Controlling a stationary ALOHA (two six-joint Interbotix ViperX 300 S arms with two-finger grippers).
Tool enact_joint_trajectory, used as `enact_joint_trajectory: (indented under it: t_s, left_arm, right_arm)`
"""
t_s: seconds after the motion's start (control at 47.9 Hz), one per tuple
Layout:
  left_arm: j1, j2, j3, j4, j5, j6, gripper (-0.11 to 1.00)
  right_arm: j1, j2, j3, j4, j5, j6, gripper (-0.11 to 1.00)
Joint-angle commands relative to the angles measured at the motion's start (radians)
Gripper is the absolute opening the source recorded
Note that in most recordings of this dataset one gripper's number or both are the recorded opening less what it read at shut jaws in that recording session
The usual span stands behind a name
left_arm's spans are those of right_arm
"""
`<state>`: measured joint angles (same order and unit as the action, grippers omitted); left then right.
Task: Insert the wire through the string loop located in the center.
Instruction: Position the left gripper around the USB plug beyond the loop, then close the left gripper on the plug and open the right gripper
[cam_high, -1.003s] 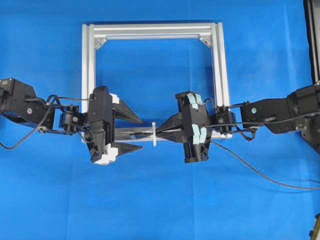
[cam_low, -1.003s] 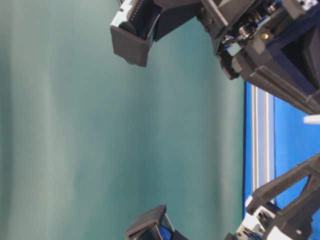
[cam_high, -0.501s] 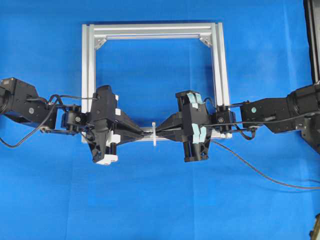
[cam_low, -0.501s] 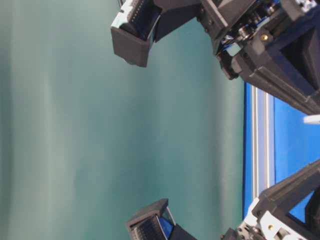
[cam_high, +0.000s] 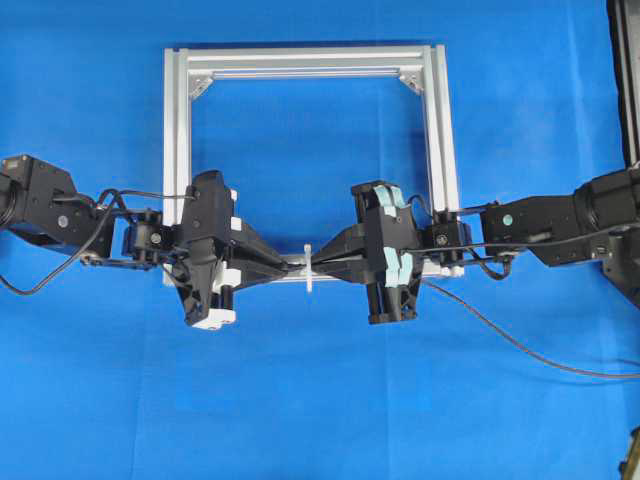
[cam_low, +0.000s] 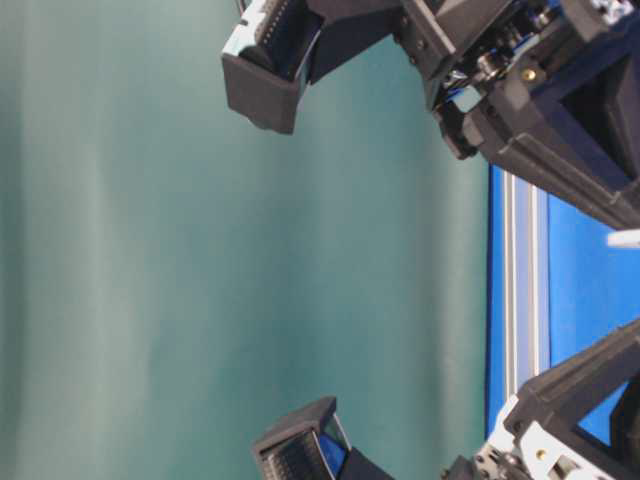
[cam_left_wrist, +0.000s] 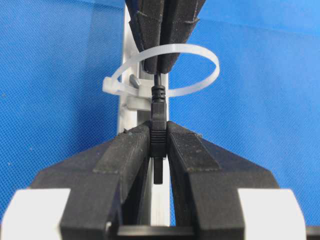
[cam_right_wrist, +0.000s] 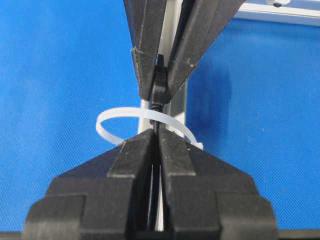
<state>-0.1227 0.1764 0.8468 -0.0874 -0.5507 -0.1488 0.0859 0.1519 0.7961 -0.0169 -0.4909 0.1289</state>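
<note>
The string loop (cam_high: 308, 268), a thin white ring (cam_left_wrist: 202, 55), stands on the front bar of the frame. The wire (cam_high: 520, 345) runs from the right, and its dark plug (cam_left_wrist: 158, 117) has passed through the ring. In the left wrist view my left gripper (cam_left_wrist: 158, 130) is shut on the plug just on the near side of the loop. On the far side of the loop my right gripper (cam_right_wrist: 155, 137) is shut on the thin cable. The two grippers meet tip to tip, left gripper (cam_high: 291, 266) against right gripper (cam_high: 320, 266). Only part of the loop (cam_right_wrist: 107, 122) shows in the right wrist view.
A silver aluminium frame (cam_high: 300, 60) lies on the blue cloth (cam_high: 320, 400), and both arms reach over its front bar. The wire's slack trails off to the lower right. A black stand (cam_high: 625, 80) sits at the right edge.
A second ago the left gripper stood wide open around the plug; it has since closed on it. Over the last half second nothing moved, and the right gripper has stayed shut.
</note>
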Motion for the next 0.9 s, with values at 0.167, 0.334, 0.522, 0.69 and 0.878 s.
enact_joint_trajectory:
  t_s: [0.167, 0.334, 0.522, 0.69, 0.878]
  left_arm:
    - [0.003, -0.017, -0.015, 0.002, -0.005, 0.002, 0.08]
    - [0.002, -0.017, -0.014, 0.002, -0.005, 0.002, 0.08]
    - [0.003, -0.018, -0.014, 0.002, -0.005, 0.002, 0.08]
    - [0.003, -0.023, -0.012, 0.002, -0.005, 0.002, 0.08]
    - [0.003, -0.063, 0.02, 0.002, -0.002, 0.003, 0.08]
  right_arm:
    - [0.003, -0.017, -0.012, -0.003, -0.002, -0.002, 0.0]
    - [0.005, -0.02, -0.012, -0.003, 0.003, -0.002, 0.24]
    - [0.005, -0.021, -0.012, -0.003, 0.011, 0.0, 0.79]
    - [0.005, -0.021, -0.014, -0.003, 0.011, 0.0, 0.82]
    - [0.005, -0.021, -0.014, -0.002, 0.011, 0.0, 0.8]
